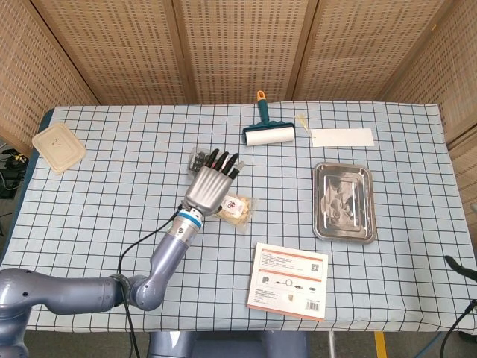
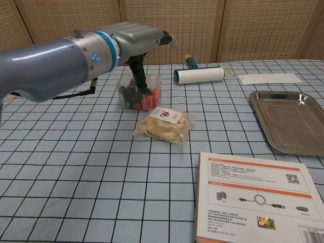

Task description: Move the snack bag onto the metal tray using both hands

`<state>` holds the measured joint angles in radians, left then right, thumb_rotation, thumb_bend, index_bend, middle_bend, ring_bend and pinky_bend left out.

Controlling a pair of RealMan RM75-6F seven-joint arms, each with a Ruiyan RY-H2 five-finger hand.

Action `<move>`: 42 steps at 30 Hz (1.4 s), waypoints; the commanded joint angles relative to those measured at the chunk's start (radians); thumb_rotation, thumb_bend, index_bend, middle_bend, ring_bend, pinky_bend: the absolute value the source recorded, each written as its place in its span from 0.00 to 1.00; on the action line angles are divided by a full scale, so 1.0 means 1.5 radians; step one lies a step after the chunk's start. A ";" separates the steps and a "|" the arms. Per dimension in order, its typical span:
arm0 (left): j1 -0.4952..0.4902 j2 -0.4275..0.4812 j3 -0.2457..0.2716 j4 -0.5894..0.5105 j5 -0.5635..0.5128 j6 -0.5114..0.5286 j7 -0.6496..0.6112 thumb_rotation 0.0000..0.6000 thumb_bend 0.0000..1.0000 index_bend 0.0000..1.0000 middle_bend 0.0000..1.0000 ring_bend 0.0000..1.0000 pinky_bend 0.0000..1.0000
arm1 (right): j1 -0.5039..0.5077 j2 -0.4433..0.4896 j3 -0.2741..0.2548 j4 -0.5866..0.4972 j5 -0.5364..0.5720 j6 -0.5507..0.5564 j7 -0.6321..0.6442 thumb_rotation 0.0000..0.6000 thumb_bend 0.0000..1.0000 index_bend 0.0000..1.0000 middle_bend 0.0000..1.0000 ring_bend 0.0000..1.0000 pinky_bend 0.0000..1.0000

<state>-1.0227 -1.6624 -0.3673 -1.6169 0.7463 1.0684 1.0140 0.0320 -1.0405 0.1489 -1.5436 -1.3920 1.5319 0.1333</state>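
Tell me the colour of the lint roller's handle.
The lint roller has a teal handle with an orange tip; the head view shows it best.

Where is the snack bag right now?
The snack bag lies mid-table, just in front of the clear box, left of the metal tray.

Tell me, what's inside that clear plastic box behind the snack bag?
The clear plastic box holds dark cylindrical pieces and something red. The left hand hovers over it and a finger covers part of it, so exactly what they are can't be told.
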 commanded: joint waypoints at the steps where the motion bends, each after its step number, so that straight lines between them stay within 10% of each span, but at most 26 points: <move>1: 0.037 0.067 0.030 -0.070 0.008 0.030 -0.021 1.00 0.00 0.00 0.00 0.00 0.00 | 0.001 -0.001 -0.002 -0.002 0.002 -0.006 -0.008 1.00 0.09 0.14 0.00 0.00 0.00; 8: 0.189 0.232 0.142 -0.206 0.150 0.146 -0.126 1.00 0.00 0.00 0.00 0.00 0.00 | 0.010 -0.011 -0.005 -0.002 0.008 -0.024 -0.042 1.00 0.09 0.14 0.00 0.00 0.00; 17: 0.368 0.335 0.276 -0.171 0.330 0.285 -0.273 1.00 0.00 0.00 0.00 0.00 0.00 | 0.025 -0.039 -0.013 -0.011 -0.008 -0.030 -0.113 1.00 0.09 0.12 0.00 0.00 0.00; 31: 0.489 0.350 0.308 -0.085 0.389 0.334 -0.427 1.00 0.00 0.00 0.00 0.00 0.00 | 0.123 -0.075 0.016 -0.146 0.000 -0.129 -0.254 1.00 0.02 0.06 0.00 0.00 0.00; 42: 0.509 0.374 0.282 -0.051 0.390 0.290 -0.537 1.00 0.00 0.00 0.00 0.00 0.00 | 0.346 -0.314 0.108 -0.150 0.223 -0.263 -0.569 1.00 0.03 0.17 0.00 0.00 0.00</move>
<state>-0.2621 -1.1101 0.0639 -1.6985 1.3356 1.5161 0.2243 0.4446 -1.3928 0.2591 -1.7924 -1.1814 1.1997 -0.6049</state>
